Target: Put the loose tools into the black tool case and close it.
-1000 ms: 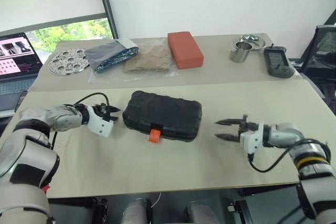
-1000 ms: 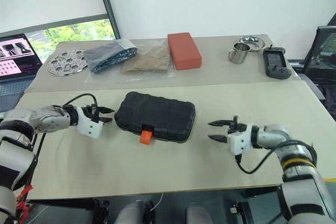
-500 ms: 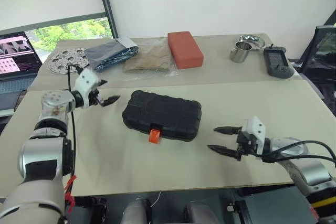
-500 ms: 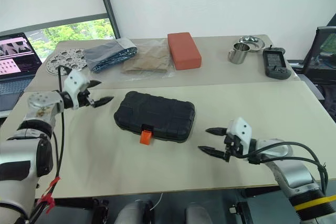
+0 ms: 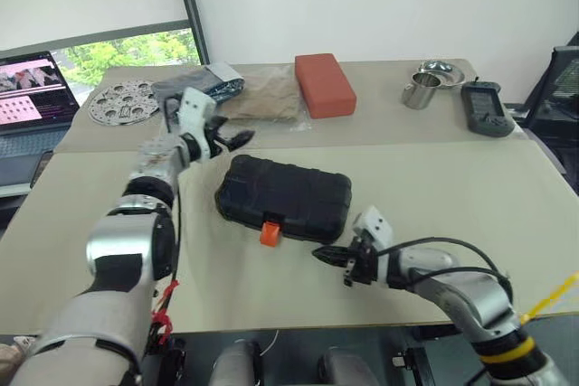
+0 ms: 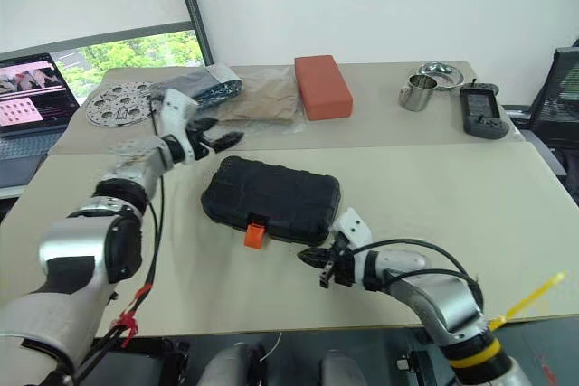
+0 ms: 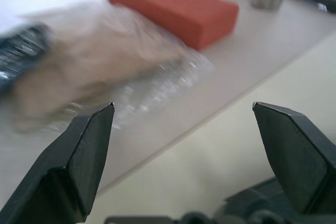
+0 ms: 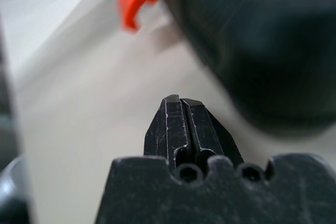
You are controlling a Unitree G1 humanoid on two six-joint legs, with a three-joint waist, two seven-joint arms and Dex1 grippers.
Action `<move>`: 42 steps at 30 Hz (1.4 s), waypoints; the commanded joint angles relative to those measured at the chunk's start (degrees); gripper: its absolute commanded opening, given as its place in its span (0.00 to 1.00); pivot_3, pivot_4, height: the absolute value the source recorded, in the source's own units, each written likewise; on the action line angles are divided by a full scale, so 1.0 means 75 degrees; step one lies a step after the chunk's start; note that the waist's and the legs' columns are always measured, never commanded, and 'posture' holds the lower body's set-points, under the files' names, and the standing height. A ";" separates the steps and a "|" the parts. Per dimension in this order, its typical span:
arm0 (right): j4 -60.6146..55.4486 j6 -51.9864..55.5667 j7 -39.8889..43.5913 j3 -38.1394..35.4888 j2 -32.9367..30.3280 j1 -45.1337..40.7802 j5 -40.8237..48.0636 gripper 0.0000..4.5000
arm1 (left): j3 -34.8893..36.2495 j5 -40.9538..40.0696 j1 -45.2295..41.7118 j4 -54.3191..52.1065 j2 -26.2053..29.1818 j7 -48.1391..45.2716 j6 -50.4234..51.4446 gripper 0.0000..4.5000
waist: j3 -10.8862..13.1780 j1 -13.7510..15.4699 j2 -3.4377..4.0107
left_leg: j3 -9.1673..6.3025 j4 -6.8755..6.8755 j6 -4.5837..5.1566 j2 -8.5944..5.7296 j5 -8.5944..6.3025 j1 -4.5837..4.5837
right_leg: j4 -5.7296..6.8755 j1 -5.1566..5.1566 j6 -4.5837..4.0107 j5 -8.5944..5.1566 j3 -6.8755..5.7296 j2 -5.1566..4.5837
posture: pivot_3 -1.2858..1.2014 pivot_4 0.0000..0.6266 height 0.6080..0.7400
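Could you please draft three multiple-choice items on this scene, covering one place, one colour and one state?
1. Where is the red block?
A. on the far table
B. on the case
C. in a gripper

2. What colour is the latch of the black tool case?
A. blue
B. orange
C. white

3. How are the fingers of the right gripper?
A. spread wide
B. pressed together, empty
C. clamped on the latch

Key: 1 A, it lies beside the plastic bags; 2 B, the tab is orange; 3 B, the right wrist view shows them meeting.
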 commanded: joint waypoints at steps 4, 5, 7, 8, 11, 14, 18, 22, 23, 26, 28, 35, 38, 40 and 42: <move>0.0297 -0.0211 -0.0449 -0.0081 0.0484 -0.0247 -0.0748 0.00 | -0.0545 0.0581 0.0067 -0.0122 -0.0069 0.0083 -0.0013 1.00 | -0.0017 -0.0007 0.0011 | 0.0003 -0.0012 -0.0032 0.0004 0.0020 0.0003 | 0.0002 -0.0011 0.0000 0.0000 0.0005 0.0008 | 0.52 0.24 1.00; 0.0374 -0.0247 -0.0523 -0.0175 0.0542 -0.0291 -0.0837 0.00 | -0.0634 0.0641 0.0099 -0.0113 -0.0042 -0.0173 0.0100 1.00 | -0.0021 -0.0011 0.0014 | 0.0003 -0.0012 -0.0033 0.0007 0.0021 0.0004 | 0.0002 -0.0009 0.0000 0.0000 0.0005 0.0012 | 0.52 0.24 1.00; 0.0603 -0.0377 -0.0696 -0.0400 0.0648 -0.0391 -0.1036 0.00 | -0.0771 0.0713 0.0169 -0.0111 0.0026 -0.0740 0.0319 1.00 | -0.0023 -0.0014 0.0014 | 0.0004 -0.0011 -0.0033 0.0007 0.0021 0.0011 | 0.0014 -0.0006 0.0000 0.0000 0.0007 0.0013 | 0.52 0.24 1.00; 0.0700 -0.0420 -0.0758 -0.0496 0.0698 -0.0430 -0.1111 0.00 | -0.0814 0.0725 0.0193 -0.0116 0.0053 -0.0934 0.0403 1.00 | -0.0024 -0.0014 0.0014 | 0.0005 -0.0010 -0.0032 0.0005 0.0021 0.0013 | 0.0026 -0.0008 0.0000 0.0000 0.0007 0.0013 | 0.52 0.24 1.00; 0.1136 -0.0721 -0.0989 -0.0835 0.0796 -0.0652 -0.1332 0.00 | -0.0914 0.0709 0.0303 -0.0134 0.0201 -0.1701 0.0818 1.00 | -0.0029 -0.0022 0.0019 | 0.0007 -0.0005 -0.0028 0.0003 0.0018 0.0023 | 0.0053 -0.0009 0.0000 0.0000 0.0007 0.0012 | 0.52 0.24 1.00; 0.1621 -0.1077 -0.1174 -0.1078 0.0876 -0.0912 -0.1574 0.00 | -0.0934 0.0632 0.0398 -0.0169 0.0351 -0.2335 0.1278 1.00 | -0.0037 -0.0029 0.0029 | 0.0007 -0.0003 0.0004 0.0002 0.0004 0.0026 | 0.0067 -0.0010 0.0001 0.0000 0.0007 0.0012 | 0.52 0.24 1.00; 0.2203 -0.1473 -0.1373 -0.1316 0.1025 -0.1188 -0.1885 0.00 | -0.0815 0.0408 0.0460 -0.0244 0.0500 -0.2997 0.1821 1.00 | -0.0041 -0.0060 0.0033 | 0.0004 -0.0003 0.0014 0.0004 -0.0003 0.0024 | 0.0070 -0.0017 0.0000 -0.0001 0.0009 0.0012 | 0.52 0.24 1.00; 0.2624 -0.1753 -0.1469 -0.1520 0.1129 -0.1349 -0.2117 0.00 | -0.0847 0.0341 0.0565 -0.0359 0.0632 -0.3328 0.2051 1.00 | -0.0041 -0.0053 0.0033 | 0.0007 -0.0006 -0.0027 0.0005 0.0022 0.0020 | 0.0059 -0.0019 0.0000 -0.0001 0.0014 0.0012 | 0.52 0.24 1.00; 0.2659 -0.1777 -0.1443 -0.1560 0.1141 -0.1364 -0.2139 0.00 | -0.0829 0.0301 0.0596 -0.0393 0.0668 -0.3397 0.2092 1.00 | -0.0041 -0.0046 0.0033 | 0.0007 -0.0006 -0.0026 0.0003 0.0022 0.0017 | 0.0057 -0.0018 0.0000 -0.0001 0.0015 0.0010 | 0.52 0.24 1.00; 0.2478 -0.1695 -0.1281 -0.1615 0.1070 -0.1249 -0.2122 0.00 | -0.0587 0.0002 0.0652 -0.0564 0.0719 -0.3636 0.1817 1.00 | -0.0041 -0.0039 0.0033 | 0.0008 -0.0003 -0.0025 0.0003 0.0021 0.0014 | 0.0054 -0.0018 0.0000 -0.0001 0.0015 0.0007 | 0.52 0.24 1.00; 0.2046 -0.1512 -0.1095 -0.1578 0.0923 -0.1033 -0.2064 0.00 | -0.0400 -0.0185 0.0607 -0.0728 0.0689 -0.3527 0.1433 1.00 | -0.0040 -0.0036 0.0033 | 0.0008 -0.0005 -0.0024 0.0003 0.0020 0.0014 | 0.0053 -0.0020 0.0000 -0.0001 0.0015 0.0006 | 0.52 0.24 1.00; -0.0273 -0.0175 -0.1042 -0.1513 0.0671 -0.0190 -0.1619 0.24 | -0.0268 -0.0601 0.0270 -0.1370 0.0539 -0.4077 0.0657 1.00 | -0.0039 -0.0008 0.0031 | -0.0001 -0.0014 -0.0025 0.0006 0.0021 -0.0022 | 0.0046 -0.0041 0.0000 -0.0001 0.0009 0.0009 | 0.52 0.24 1.00; -0.1083 0.0622 -0.1487 -0.1497 0.0908 -0.0035 -0.1544 0.39 | -0.0865 -0.0148 0.0451 -0.1739 0.0563 -0.4459 -0.0115 1.00 | -0.0039 -0.0030 0.0032 | -0.0006 -0.0015 -0.0029 0.0010 0.0023 -0.0033 | 0.0040 -0.0045 0.0000 -0.0001 0.0006 0.0014 | 0.52 0.24 1.00; -0.1602 0.1232 -0.1785 -0.1397 0.1141 0.0040 -0.1405 0.39 | -0.1283 0.0107 0.0650 -0.1947 0.0589 -0.4777 -0.0628 1.00 | -0.0039 -0.0035 0.0032 | -0.0006 -0.0018 -0.0031 0.0010 0.0024 -0.0029 | 0.0038 -0.0045 0.0000 -0.0001 0.0008 0.0015 | 0.52 0.24 1.00; -0.1927 0.1612 -0.1987 -0.1326 0.1316 0.0064 -0.1403 0.39 | -0.1489 0.0151 0.0764 -0.2032 0.0594 -0.5029 -0.0822 1.00 | -0.0040 -0.0038 0.0032 | -0.0007 -0.0026 -0.0033 0.0010 0.0026 -0.0027 | 0.0037 -0.0045 -0.0001 -0.0001 0.0009 0.0017 | 0.52 0.24 1.00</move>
